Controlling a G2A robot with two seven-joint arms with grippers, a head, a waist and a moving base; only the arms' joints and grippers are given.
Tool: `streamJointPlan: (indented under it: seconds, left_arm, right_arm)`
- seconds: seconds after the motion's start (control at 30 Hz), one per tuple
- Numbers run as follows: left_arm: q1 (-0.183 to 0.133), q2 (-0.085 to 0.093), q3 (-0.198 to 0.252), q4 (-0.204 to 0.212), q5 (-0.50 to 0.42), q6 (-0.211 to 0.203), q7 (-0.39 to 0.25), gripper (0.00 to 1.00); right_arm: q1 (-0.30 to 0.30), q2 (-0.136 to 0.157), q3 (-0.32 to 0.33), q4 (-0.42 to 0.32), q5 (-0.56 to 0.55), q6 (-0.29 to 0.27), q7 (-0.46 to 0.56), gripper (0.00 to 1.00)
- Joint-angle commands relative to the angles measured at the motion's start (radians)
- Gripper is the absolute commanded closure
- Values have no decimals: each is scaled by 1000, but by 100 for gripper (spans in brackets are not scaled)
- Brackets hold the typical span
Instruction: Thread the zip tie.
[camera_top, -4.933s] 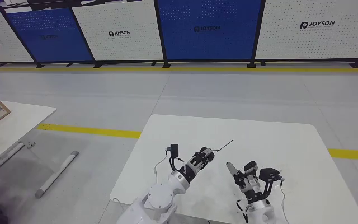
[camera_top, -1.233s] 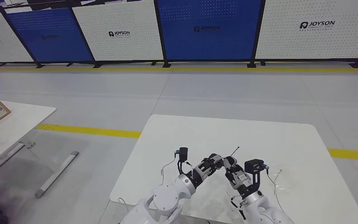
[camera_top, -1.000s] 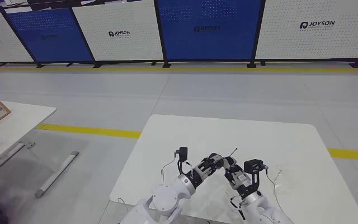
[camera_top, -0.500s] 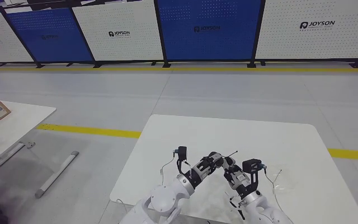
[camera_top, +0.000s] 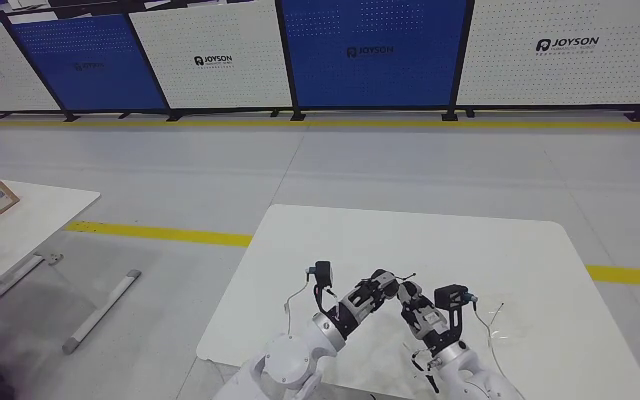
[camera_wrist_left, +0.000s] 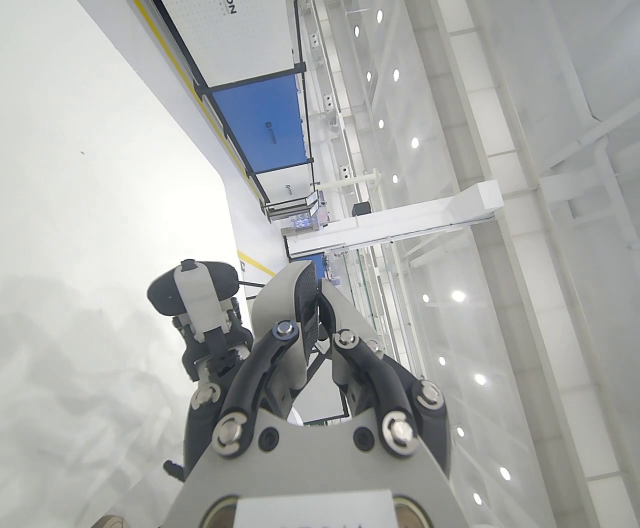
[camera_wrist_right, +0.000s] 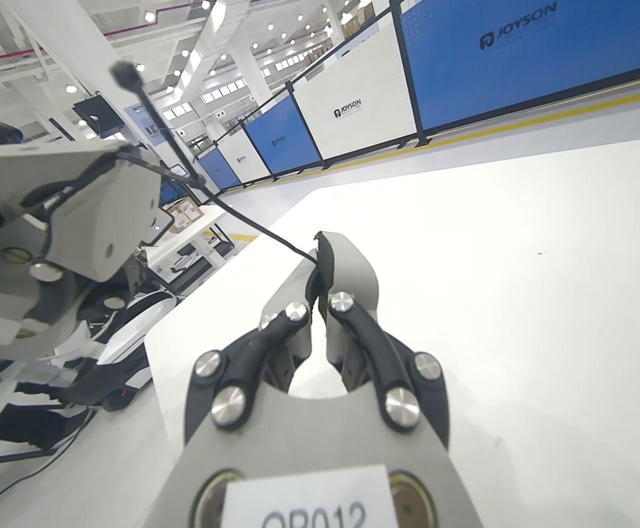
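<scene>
While both arms hang close together over the near part of the white tabletop (camera_top: 470, 245), the right end effector (camera_wrist_right: 319, 257) is pinched narrow on one end of the black zip tie (camera_wrist_right: 250, 216). From those fingertips the thin strap runs up through the air toward the left end effector (camera_wrist_left: 318, 297), whose fingers are also pressed together, with a stretch of strap going in between them. Near the left end effector the strap meets a second stretch that rises to a dark, blurred knob at its tip. Whether one passes through the other I cannot tell. Seen from above, the two end effectors sit just beside each other, with the tie held clear of the tabletop.
</scene>
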Motion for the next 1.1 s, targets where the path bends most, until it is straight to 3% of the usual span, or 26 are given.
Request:
streamJointPlan:
  seconds: [0.0,0.43,1.07]
  left_arm:
    - [4,1,-1,-4,1,-5,-2,100]
    - [26,5,-6,-34,8,-32,-12,100]
    - [32,7,1,-50,20,-45,-19,100]
  right_arm:
    - [0,0,-1,1,0,1,-1,100]
    - [-2,0,-5,5,-2,6,-10,100]
    - [-3,2,-4,8,4,2,-13,100]
